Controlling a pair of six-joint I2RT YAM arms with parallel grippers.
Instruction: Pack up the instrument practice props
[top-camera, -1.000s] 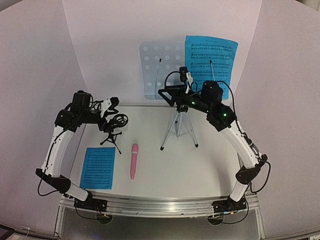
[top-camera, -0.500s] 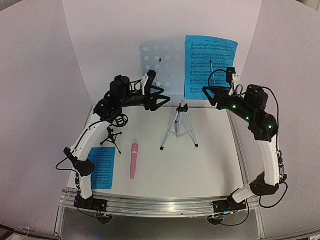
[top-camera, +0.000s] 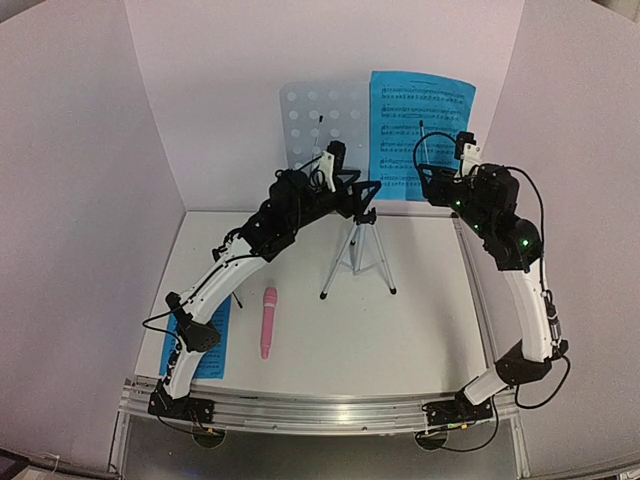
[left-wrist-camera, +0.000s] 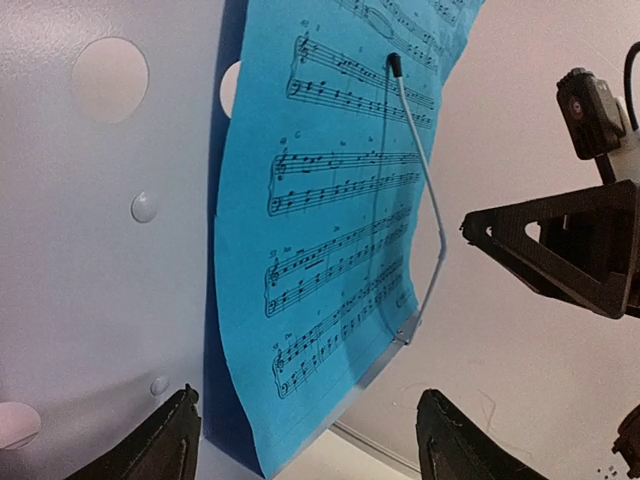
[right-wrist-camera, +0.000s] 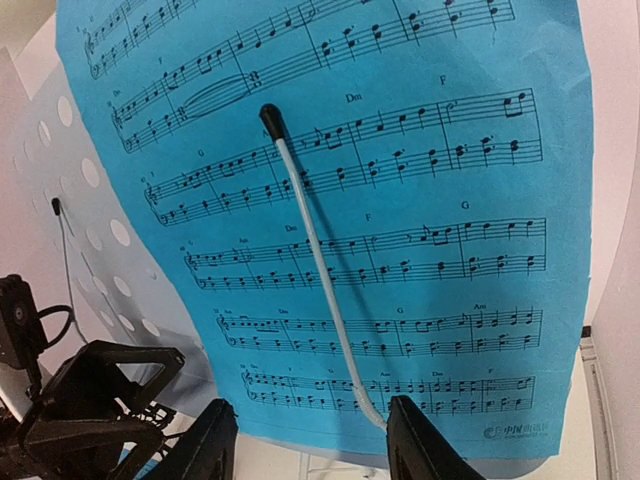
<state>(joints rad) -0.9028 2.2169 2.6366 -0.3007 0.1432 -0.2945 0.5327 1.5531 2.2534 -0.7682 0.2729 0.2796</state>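
**Top external view: left gripper (top-camera: 358, 187) and right gripper (top-camera: 428, 183) both spread wide, holding nothing**

A blue sheet-music page (right-wrist-camera: 420, 150) rests on the right half of the pale-blue perforated music stand (top-camera: 315, 130) and overhangs the stand's right edge. A thin silver wire arm with a black tip (right-wrist-camera: 305, 250) lies across the page's face.

The left gripper hovers in front of the stand's lower edge, just above the head of the stand's silver tripod (top-camera: 357, 262). In its wrist view the two black fingers frame the page's lower corner without meeting it. The right gripper hangs at the stand's right side, level with the bottom of the page. Its fingers sit either side of the wire arm's foot, and whether they brush the paper cannot be told.

A pink stick microphone (top-camera: 268, 322) lies on the white table (top-camera: 420, 320) in front and to the left of the stand. A second blue music sheet (top-camera: 210, 350) lies flat further left of the stand, partly covered by the left arm.
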